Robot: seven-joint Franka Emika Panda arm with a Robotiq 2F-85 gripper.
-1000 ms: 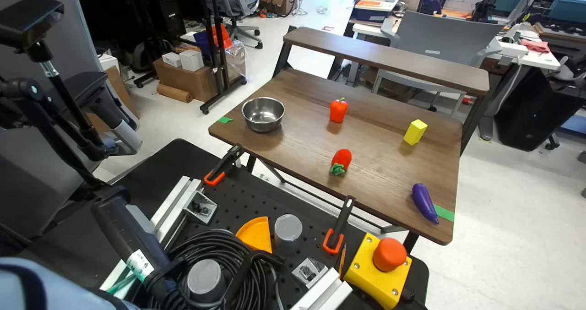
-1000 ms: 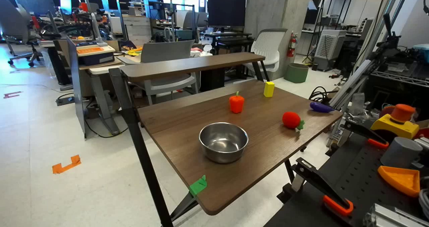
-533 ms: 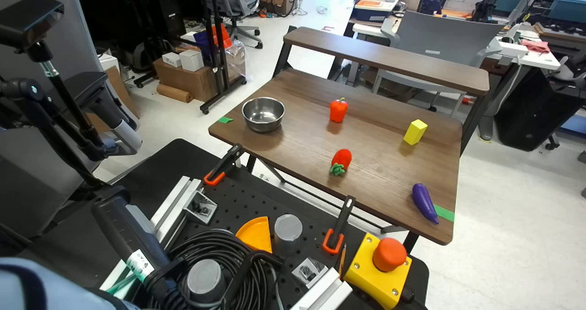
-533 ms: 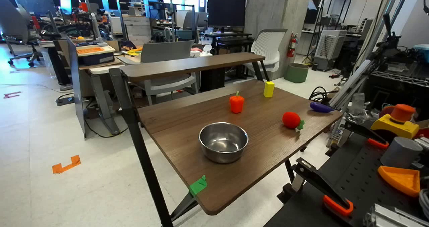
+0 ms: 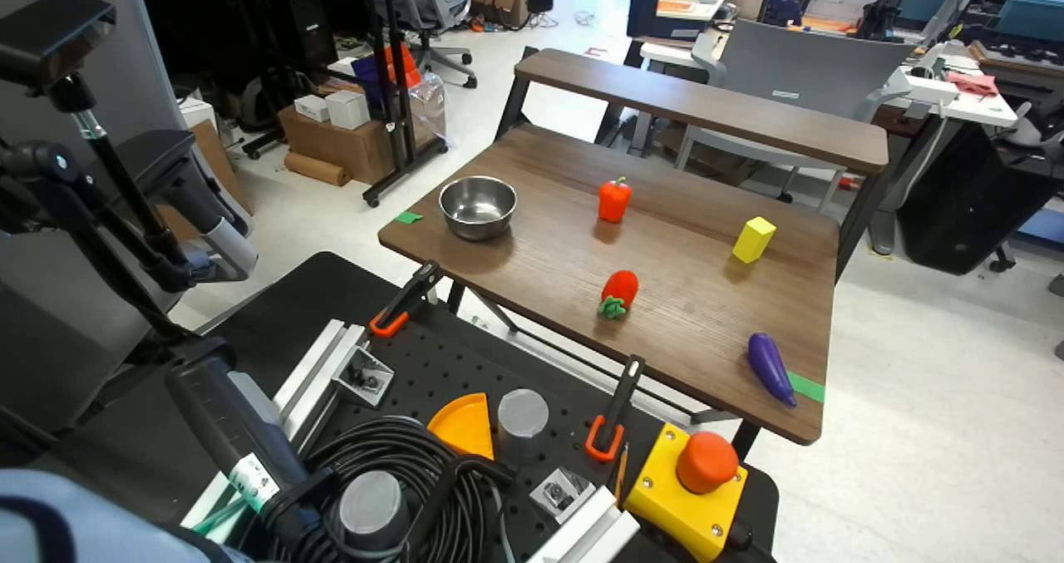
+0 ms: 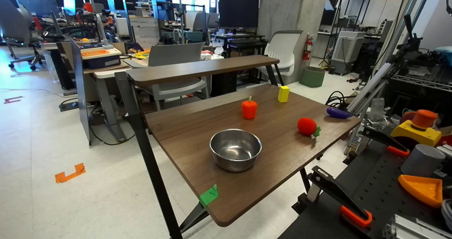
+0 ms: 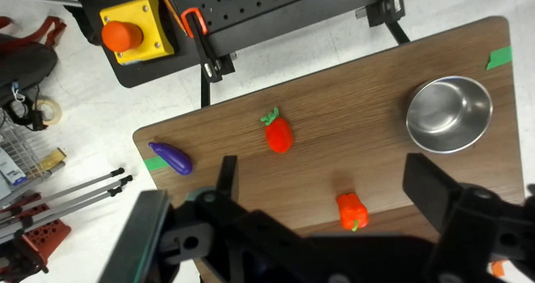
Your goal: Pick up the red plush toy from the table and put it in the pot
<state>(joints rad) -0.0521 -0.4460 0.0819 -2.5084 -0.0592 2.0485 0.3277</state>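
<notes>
You had the jaws wide apart in the wrist view, holding nothing, the wooden surface (image 7: 326, 149) and an orange-red bell pepper (image 7: 352, 210) showing in the gap. Your target, the red plush strawberry (image 5: 621, 288), lay on its side about mid-length on the surface, close to the near edge, green leaves toward that edge, outside the metal pot (image 5: 478, 208) and well apart from it.

Sides as in an exterior view: pot stood upright at the left end, near a strip of green tape (image 5: 410, 217). Bell pepper stood stem up, farther back than your strawberry. Yellow block (image 5: 753, 240) stood far right. Purple eggplant (image 5: 769, 367) lay at the right end by the near edge, right at a second strip of green tape (image 5: 808, 387). Raised shelf (image 5: 706, 107) ran along the far side.

On your near side, a black pegboard (image 5: 499, 363) carried a yellow emergency-stop box (image 5: 682, 509) at right; left of it, a gray cylinder (image 5: 523, 420) just beside an orange tray (image 5: 467, 426).
</notes>
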